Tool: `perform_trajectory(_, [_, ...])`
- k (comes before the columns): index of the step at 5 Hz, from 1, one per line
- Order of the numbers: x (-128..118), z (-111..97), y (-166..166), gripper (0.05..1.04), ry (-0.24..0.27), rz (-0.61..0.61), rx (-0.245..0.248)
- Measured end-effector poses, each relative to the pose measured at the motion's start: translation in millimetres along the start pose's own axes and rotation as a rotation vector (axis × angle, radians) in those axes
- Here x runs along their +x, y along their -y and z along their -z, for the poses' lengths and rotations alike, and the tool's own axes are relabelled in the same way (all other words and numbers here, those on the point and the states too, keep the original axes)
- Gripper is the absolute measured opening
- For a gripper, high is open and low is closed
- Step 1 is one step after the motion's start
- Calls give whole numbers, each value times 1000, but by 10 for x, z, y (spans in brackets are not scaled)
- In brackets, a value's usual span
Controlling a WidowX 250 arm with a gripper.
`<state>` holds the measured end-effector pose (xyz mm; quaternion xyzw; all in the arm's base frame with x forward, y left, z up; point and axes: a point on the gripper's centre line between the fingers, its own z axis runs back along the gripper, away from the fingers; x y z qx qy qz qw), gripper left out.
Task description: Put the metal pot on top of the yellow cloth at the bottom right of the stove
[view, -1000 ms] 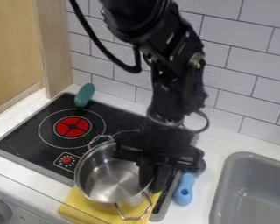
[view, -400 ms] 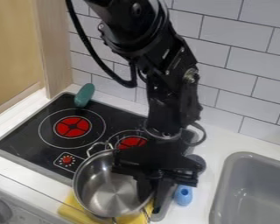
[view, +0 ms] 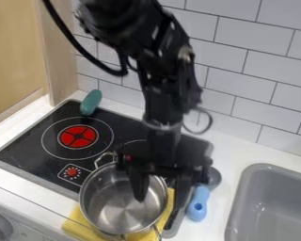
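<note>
At 8 o'clock on the stove, a red dial [view: 72, 172]. Slightly above, a lit burner [view: 78, 136]. At 10 o'clock, a green thing [view: 91, 102] by the stove's back edge. Near 7 o'clock, the yellow cloth [view: 93, 229], partly hidden. Between 6 and 7, the pot [view: 118, 207], atop the cloth, with handles at its own 11 and 5. At 6, the gripper [view: 160, 200], jaws wide, one inside the pot, the other outside its right rim. At 5, a blue thing [view: 198, 205]. Between 4 and 5, the sink [view: 244, 193].
</note>
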<state>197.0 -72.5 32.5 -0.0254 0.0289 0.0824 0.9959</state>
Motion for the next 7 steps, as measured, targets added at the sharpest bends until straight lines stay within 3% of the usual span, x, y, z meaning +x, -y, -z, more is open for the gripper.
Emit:
perform_trajectory(1, [70, -197, -122, 1029, 43, -8, 29])
perform_trajectory(3, [495, -451, -488, 999, 77, -97, 50])
perform_trajectory(5, [1070, -388, -760, 999, 31, -124, 73])
perform_trajectory(6, [1240, -379, -875, 999, 9, -94, 129])
perform_trajectory(7, [1233, -386, -1118, 999, 5, -137, 132])
